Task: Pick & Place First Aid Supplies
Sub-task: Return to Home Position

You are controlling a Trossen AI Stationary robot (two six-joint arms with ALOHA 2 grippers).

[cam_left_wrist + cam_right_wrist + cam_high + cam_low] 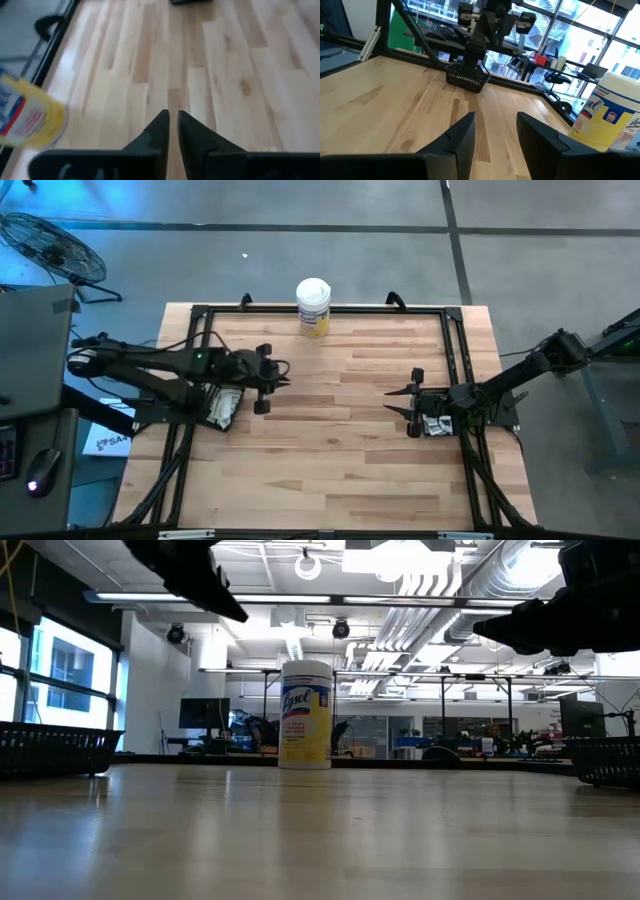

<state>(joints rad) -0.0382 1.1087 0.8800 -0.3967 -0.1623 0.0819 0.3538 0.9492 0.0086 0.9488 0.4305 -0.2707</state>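
Pale first aid packets (pixel 226 408) lie in a black basket (pixel 466 79) at the table's left edge, beneath my left arm. More white packets (pixel 437 424) lie in a basket at the right edge. My left gripper (pixel 173 119) hangs above bare wood just right of the left basket. Its fingers are drawn together, and nothing shows between them. My right gripper (pixel 495 125) stands open and level beside the right basket, pointing toward the table's left, with nothing between its fingers.
A white-lidded canister with a yellow label (pixel 313 307) stands at the middle of the far edge, also seen as the canister (pixel 305 715). A black frame (pixel 330 310) runs around the tabletop. Bare wood (pixel 340 440) spreads between the two arms.
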